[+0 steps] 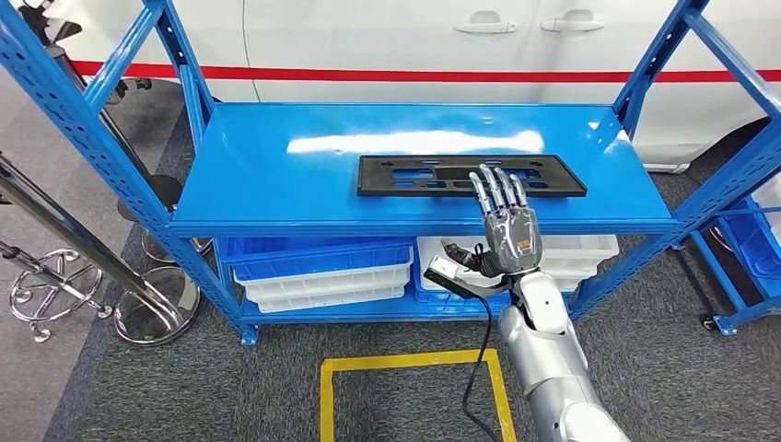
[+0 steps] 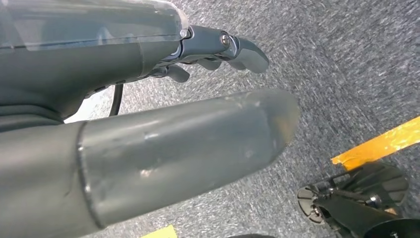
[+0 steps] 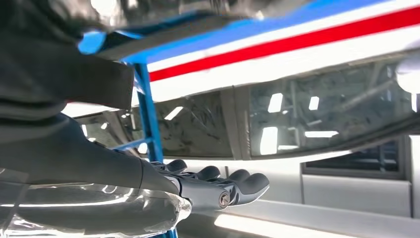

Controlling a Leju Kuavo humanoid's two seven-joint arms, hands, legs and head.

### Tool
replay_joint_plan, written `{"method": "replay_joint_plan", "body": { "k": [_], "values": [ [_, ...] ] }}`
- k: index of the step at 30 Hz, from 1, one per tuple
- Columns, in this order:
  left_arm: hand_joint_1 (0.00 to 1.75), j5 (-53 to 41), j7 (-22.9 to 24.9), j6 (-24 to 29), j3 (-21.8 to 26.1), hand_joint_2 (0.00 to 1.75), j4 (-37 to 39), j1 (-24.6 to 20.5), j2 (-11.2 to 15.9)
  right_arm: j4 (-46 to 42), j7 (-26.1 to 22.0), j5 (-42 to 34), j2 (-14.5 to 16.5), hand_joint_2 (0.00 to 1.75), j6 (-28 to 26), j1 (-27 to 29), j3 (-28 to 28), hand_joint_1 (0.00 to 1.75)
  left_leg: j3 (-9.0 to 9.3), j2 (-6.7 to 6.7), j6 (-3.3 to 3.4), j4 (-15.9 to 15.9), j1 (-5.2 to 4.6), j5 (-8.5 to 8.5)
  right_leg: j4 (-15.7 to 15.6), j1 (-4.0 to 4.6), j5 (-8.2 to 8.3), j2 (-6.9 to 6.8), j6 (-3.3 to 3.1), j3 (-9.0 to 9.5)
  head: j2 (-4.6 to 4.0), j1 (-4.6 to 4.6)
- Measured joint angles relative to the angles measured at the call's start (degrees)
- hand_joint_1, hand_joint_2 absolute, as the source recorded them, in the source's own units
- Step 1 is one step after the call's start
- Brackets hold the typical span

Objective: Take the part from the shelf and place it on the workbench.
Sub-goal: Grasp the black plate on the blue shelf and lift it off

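Head view | right robot hand (image 1: 505, 226) flat, fingers apart (holding nothing) over black part (image 1: 419, 175) | blue shelf (image 1: 276, 166)

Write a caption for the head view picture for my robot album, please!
The right robot hand reaches, fingers straight, over the black part on the blue shelf.

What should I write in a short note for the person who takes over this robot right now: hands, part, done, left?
Right hand: open, fingers straight, reaching over the front edge of the black part; it has no grip on it yet.
Left hand: holds nothing, hangs over the grey carpet.
Part: lies flat on the top level of the blue shelf.
Done: the reach only.
Left: grip the part, lift it off the shelf, carry it to the workbench and set it down.
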Motion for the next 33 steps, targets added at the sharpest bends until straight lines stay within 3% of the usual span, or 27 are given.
{"method": "replay_joint_plan", "body": {
  "k": [1,2,4,5,7,10,11,13,14,15,16,19,21,25,26,29,30,31,33],
  "values": [
    [0.0,-0.15,0.07,-0.07,0.06,0.0,0.01,0.06,-0.01,0.15,0.86,0.73,0.01,1.75,0.0,0.15,-0.18,0.0,0.01,-0.03,-0.01,0.03,-0.03,-0.01,-0.53,0.01,1.01,0.0,-0.06,0.18,0.0,0.0],
    [0.0,-0.3,0.11,-0.15,0.13,0.0,0.01,0.13,-0.04,0.28,1.87,1.35,-0.06,1.75,0.0,0.22,-0.23,0.0,0.03,-0.06,-0.05,0.07,-0.05,-0.04,-3.21,0.03,2.91,0.0,-0.24,1.4,0.0,0.0],
    [0.0,-0.56,0.17,-0.28,0.26,0.0,0.01,0.2,-0.17,0.47,3.61,2.15,-0.26,1.75,0.0,0.17,-0.17,0.0,0.0,-0.11,-0.26,0.22,-0.22,-0.15,-10.91,0.22,6.47,-0.02,-0.85,4.96,0.0,0.0],
    [0.0,-0.66,0.17,-0.33,0.33,0.0,0.02,0.19,-0.25,0.55,4.19,2.42,-0.35,1.75,0.0,0.13,-0.12,0.0,-0.07,-0.11,-0.47,0.27,-0.32,-0.17,-13.63,0.37,7.34,-0.02,-1.14,6.19,0.0,-0.01],
    [0.0,-0.75,0.17,-0.42,0.46,0.0,0.03,0.15,-0.37,0.79,5.26,3.05,-0.5,1.75,0.0,0.11,0.08,0.0,-0.17,-0.11,-1.04,0.25,-0.45,-0.13,-15.31,0.66,7.43,0.03,-1.51,6.84,0.0,-0.02],
    [0.0,-0.91,0.17,-0.55,0.58,0.0,0.03,0.14,-0.46,1.05,7.63,4.21,-0.99,1.75,0.0,0.08,0.78,0.0,-0.55,-0.08,-1.92,1.33,-0.4,-1.15,-15.97,0.23,7.88,0.02,-2.36,7.14,0.0,-0.02],
    [0.0,-1.02,0.16,-0.58,0.62,0.0,0.03,0.13,-0.46,1.1,8.96,4.5,-1.25,1.75,0.0,0.05,1.26,0.0,-1.46,-0.06,-2.17,3.48,-0.36,-2.56,-16.2,0.06,8.0,-0.04,-2.67,7.26,0.0,-0.02],
    [0.0,-1.25,0.16,-0.7,0.68,0.0,0.03,0.15,-0.5,1.34,12.61,4.79,-2.02,1.75,0.0,0.0,2.98,0.0,-4.71,-0.04,-2.59,10.7,-0.16,-6.27,-16.24,0.06,8.03,-0.13,-3.0,7.26,0.0,-0.03],
    [0.0,-1.31,0.16,-0.76,0.71,0.0,0.03,0.18,-0.54,1.54,14.49,4.8,-2.6,1.75,0.0,0.01,4.24,0.0,-6.27,-0.03,-2.76,14.08,-0.1,-7.48,-16.18,0.07,8.02,-0.14,-3.02,7.22,0.0,-0.03],
    [0.0,-1.33,0.17,-0.79,0.72,0.0,0.03,0.21,-0.58,1.76,15.95,4.81,-3.2,1.75,0.0,0.02,5.56,0.0,-7.11,-0.02,-2.88,15.83,-0.05,-7.67,-16.1,0.08,8.0,-0.13,-3.02,7.2,0.0,-0.03],
    [0.0,-1.34,0.17,-0.81,0.73,0.0,0.03,0.23,-0.61,1.95,16.98,4.81,-3.79,1.75,0.0,0.02,6.84,0.0,-6.84,-0.01,-2.94,15.29,0.0,-6.7,-15.98,0.07,7.95,-0.1,-2.98,7.19,0.0,-0.03],
    [0.0,-1.4,0.17,-0.81,0.76,0.0,0.03,0.1,-0.61,2.27,17.85,4.81,-4.94,1.75,0.0,-0.02,9.4,0.0,-1.71,0.04,-2.6,4.81,0.04,-1.61,-15.36,0.14,7.55,0.03,-2.53,7.12,0.0,-0.02],
    [0.0,-1.47,0.17,-0.81,0.79,0.0,0.03,-0.02,-0.62,2.37,17.93,4.81,-5.44,1.75,0.0,-0.08,10.2,0.0,0.08,-0.03,-2.09,1.0,-0.13,-0.81,-15.11,0.35,7.42,0.05,-1.97,6.94,0.0,-0.01],
    [0.0,-1.62,0.15,-0.92,0.81,0.0,0.03,0.05,-0.75,2.73,19.83,4.81,-6.38,1.75,0.0,-0.3,11.33,0.0,0.3,-0.1,-0.7,0.12,-0.03,-0.31,-14.28,0.26,6.68,0.04,-0.77,6.57,0.0,-0.01],
    [0.0,-1.7,0.12,-0.95,0.82,0.0,0.03,-0.02,-0.83,2.93,20.65,4.81,-6.71,1.75,0.0,-0.46,11.7,0.0,0.35,-0.08,-0.33,-0.16,0.07,-0.11,-12.31,0.18,5.37,0.03,-0.5,5.7,0.0,-0.01],
    [0.0,-1.84,-0.05,-1.05,0.83,0.0,0.03,-0.11,-1.07,3.82,22.03,4.81,-7.69,1.75,0.0,-0.82,12.62,0.0,0.26,-0.07,0.1,-0.27,0.06,0.03,-2.0,0.06,0.45,0.01,0.02,0.82,0.0,0.0],
    [0.0,-1.86,-0.18,-1.1,0.84,0.0,0.04,-0.06,-1.11,4.1,22.16,4.81,-7.97,1.75,0.0,-0.82,12.83,0.0,0.25,-0.08,0.1,-0.23,0.04,0.01,-0.07,0.06,0.14,0.01,0.1,-0.17,0.0,0.0],
    [0.0,-1.88,-0.33,-1.13,0.84,0.0,0.04,-0.02,-1.15,4.33,22.22,4.81,-8.19,1.75,0.0,-0.83,12.99,0.0,0.24,-0.09,0.09,-0.16,0.03,-0.03,-0.14,0.05,0.9,0.01,0.11,-0.2,0.0,0.0],
    [0.0,-1.92,-0.76,-1.16,0.85,0.0,0.05,0.01,-1.27,4.63,22.07,4.79,-8.49,1.75,0.0,-0.99,13.15,0.0,0.28,-0.12,-0.05,0.02,0.03,-0.18,-5.8,0.05,4.62,0.0,-0.12,2.5,0.0,0.0]
  ]
}}
